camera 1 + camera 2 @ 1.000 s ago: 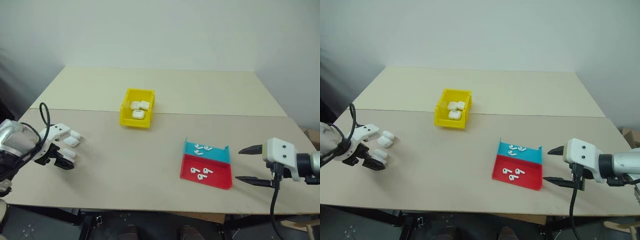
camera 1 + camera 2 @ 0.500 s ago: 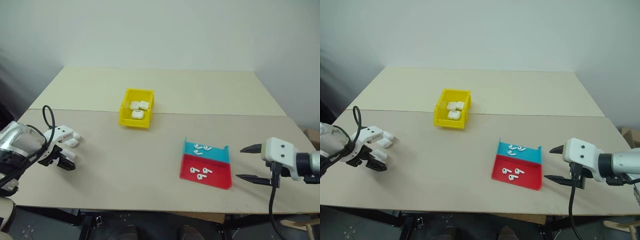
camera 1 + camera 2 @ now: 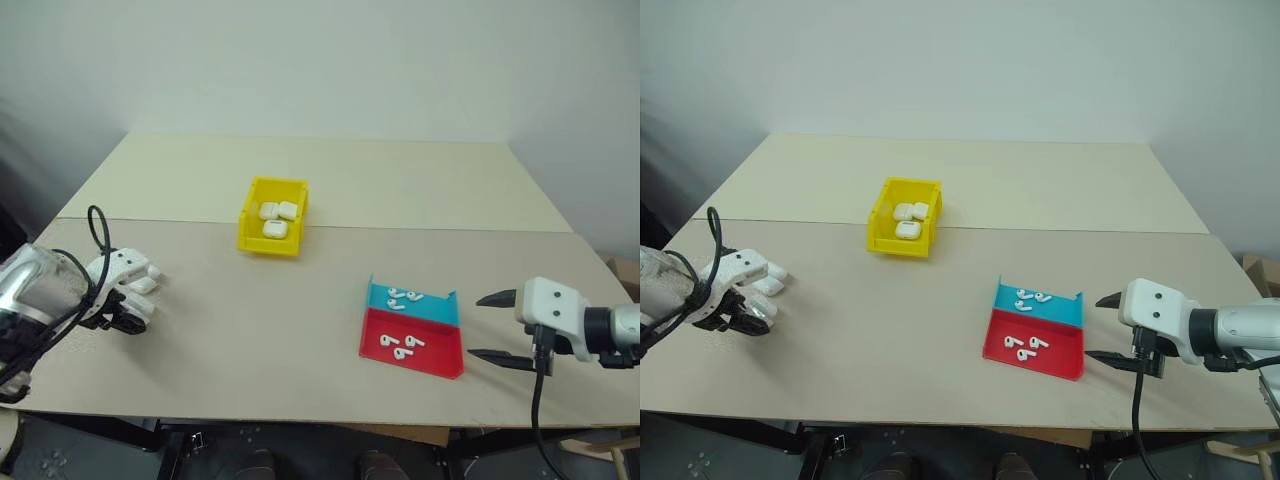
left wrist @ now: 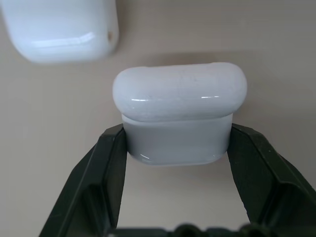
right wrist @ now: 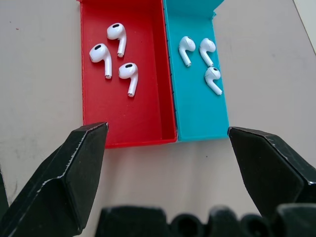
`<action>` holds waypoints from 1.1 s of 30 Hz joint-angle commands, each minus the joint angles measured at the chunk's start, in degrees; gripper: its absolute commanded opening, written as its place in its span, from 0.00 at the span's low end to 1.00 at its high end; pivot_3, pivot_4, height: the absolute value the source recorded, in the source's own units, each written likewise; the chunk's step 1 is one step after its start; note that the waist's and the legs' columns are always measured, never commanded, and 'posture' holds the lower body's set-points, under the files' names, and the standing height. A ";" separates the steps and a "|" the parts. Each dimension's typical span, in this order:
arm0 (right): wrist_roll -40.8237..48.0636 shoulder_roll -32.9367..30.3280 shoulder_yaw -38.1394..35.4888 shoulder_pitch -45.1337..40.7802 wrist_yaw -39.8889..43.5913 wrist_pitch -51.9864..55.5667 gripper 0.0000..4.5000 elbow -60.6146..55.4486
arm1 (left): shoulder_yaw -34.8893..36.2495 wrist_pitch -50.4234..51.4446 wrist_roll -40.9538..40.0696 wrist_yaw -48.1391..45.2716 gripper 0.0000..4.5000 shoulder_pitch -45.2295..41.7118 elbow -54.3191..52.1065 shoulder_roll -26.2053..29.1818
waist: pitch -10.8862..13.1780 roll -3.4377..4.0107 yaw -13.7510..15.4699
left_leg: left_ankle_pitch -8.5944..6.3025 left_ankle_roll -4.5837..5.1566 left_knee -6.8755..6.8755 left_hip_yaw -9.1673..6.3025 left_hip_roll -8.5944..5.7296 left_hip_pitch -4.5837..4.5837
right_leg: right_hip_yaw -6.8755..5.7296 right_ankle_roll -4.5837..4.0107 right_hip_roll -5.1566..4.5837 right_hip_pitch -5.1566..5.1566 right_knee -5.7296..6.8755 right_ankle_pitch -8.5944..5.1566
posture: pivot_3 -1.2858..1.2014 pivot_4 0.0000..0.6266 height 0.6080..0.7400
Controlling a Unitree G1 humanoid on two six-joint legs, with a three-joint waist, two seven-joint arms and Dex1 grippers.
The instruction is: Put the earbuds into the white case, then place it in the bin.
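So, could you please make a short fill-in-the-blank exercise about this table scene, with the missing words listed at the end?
1. The left gripper is shut on a white ____.
2. The yellow bin already holds ____ white cases.
3. In the tray, three earbuds lie in the red half and three in the ____ half.
4. The right gripper hovers near the tray with its jaws ____.

Missing words: case; three; blue; open

Bin (image 3: 273, 228) holds cases behind centre; tray (image 3: 413, 340) with earbuds (image 5: 112, 57) lies right.
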 commanded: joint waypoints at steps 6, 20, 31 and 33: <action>2.51 -8.31 -2.24 -4.07 4.98 4.79 1.00 -4.55 | 23.73 -14.99 -11.03 7.77 0.61 13.44 -24.47 -10.21 | -0.08 0.15 0.06 | 0.00 0.01 0.02 0.03 -0.03 0.08 | 0.02 0.01 -0.08 0.06 0.10 -0.01 | 0.52 0.24 1.00; 3.50 -10.85 26.94 -32.80 6.43 29.14 1.00 -14.10 | 28.97 -54.98 -26.84 5.14 0.61 25.23 -24.92 -42.27 | -0.18 0.25 -0.10 | 0.00 0.00 0.07 0.05 -0.04 0.27 | 0.09 -0.03 -0.06 0.13 0.22 0.02 | 0.52 0.24 1.00; -7.41 -0.46 46.51 -45.07 6.14 34.67 0.72 -13.29 | 22.31 -65.69 -30.27 -5.63 0.61 31.98 -21.59 -44.95 | -0.18 0.25 -0.08 | 0.00 0.01 0.08 0.04 -0.02 0.21 | 0.07 -0.03 -0.05 0.08 0.19 0.02 | 0.52 0.24 1.00; -9.52 0.54 48.91 -45.79 6.01 35.09 0.72 -13.19 | 21.69 -66.24 -30.47 -5.31 0.61 32.77 -21.63 -45.64 | -0.18 0.25 0.00 | 0.00 0.01 0.08 0.04 -0.02 0.21 | 0.06 -0.03 -0.05 0.07 0.20 0.02 | 0.52 0.24 1.00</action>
